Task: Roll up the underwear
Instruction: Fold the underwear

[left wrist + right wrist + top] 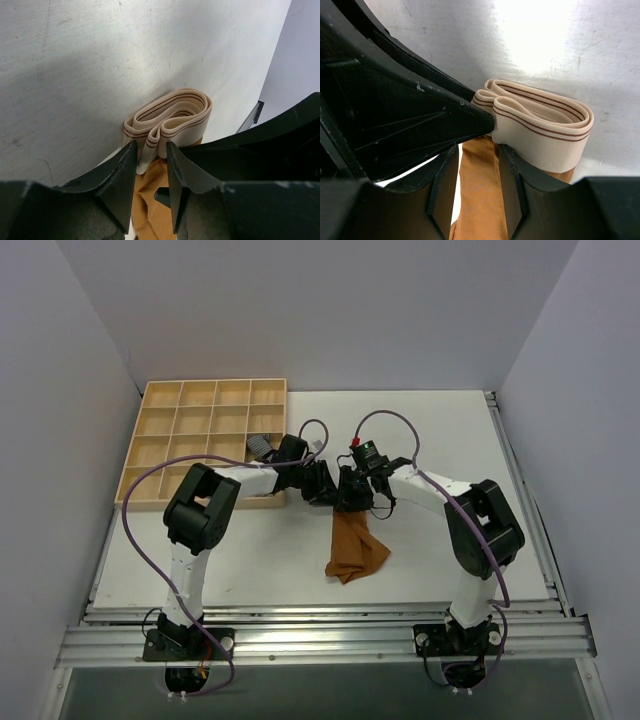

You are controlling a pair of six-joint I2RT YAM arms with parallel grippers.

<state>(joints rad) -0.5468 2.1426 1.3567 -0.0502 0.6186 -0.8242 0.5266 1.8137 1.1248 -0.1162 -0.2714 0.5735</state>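
The left gripper's [150, 150] dark fingers [122, 185] are filling the bottom of its wrist view. They are standing narrowly apart and pinching a fold of the underwear [175, 112] between their tips. The pale beige band is bunching into loose loops just beyond those tips and resting on the white table [75, 75]. The caramel-brown cloth is running back between the fingers toward the wrist.

In the right wrist view, the right gripper [477, 155] is straddling the brown cloth just behind the band. The band is lying off its right fingertip [515, 195]. A sliver of table is showing beside the cloth, so whether these fingers are actually squeezing it cannot be told. The left gripper's black body is crowding in from the left here, touching the band.

Only the wrist views are showing the band's thin double brown stripes and its folded layers. The overhead view is hiding the band under the two grippers, which are meeting tip to tip. That view alone is showing the rest of the garment trailing from below the grippers toward the arm bases, as a rumpled brown flap on the table. Behind the left gripper, a wooden compartment tray [200, 430] is holding a grey rolled cloth [262, 447].
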